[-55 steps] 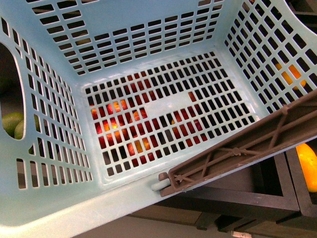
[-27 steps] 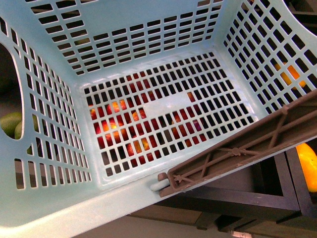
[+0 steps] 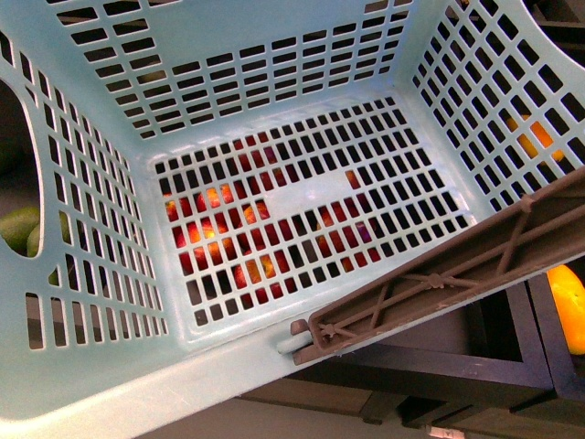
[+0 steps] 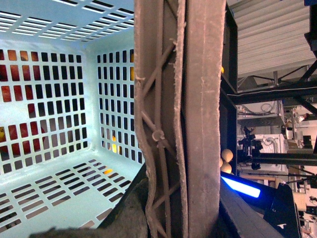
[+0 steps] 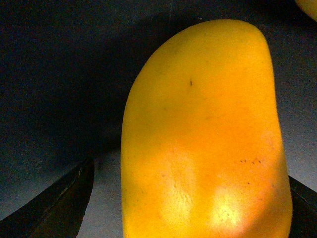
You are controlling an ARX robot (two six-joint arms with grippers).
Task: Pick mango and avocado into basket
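Note:
The light teal basket (image 3: 274, 55) fills the front view, tilted, and nothing lies inside it. Its brown-grey handle (image 3: 439, 274) crosses the lower right. In the left wrist view my left gripper (image 4: 178, 210) is shut on that handle (image 4: 183, 99), with the basket's inside (image 4: 59, 188) beside it. The mango (image 5: 203, 139), smooth and yellow shading to orange, fills the right wrist view on a dark surface. My right gripper (image 5: 188, 218) is open around it, with a dark finger (image 5: 59, 203) showing on either side of it, the left one apart from it. The avocado is out of view.
Red and orange fruits (image 3: 215, 242) show under the basket through its slotted floor. Pale green fruits (image 3: 20, 229) appear through the hand hole on the left. A yellow-orange fruit (image 3: 569, 306) lies in a black shelf frame (image 3: 512, 366) at the right edge.
The basket has shifted very slightly in the front view; nothing else differs.

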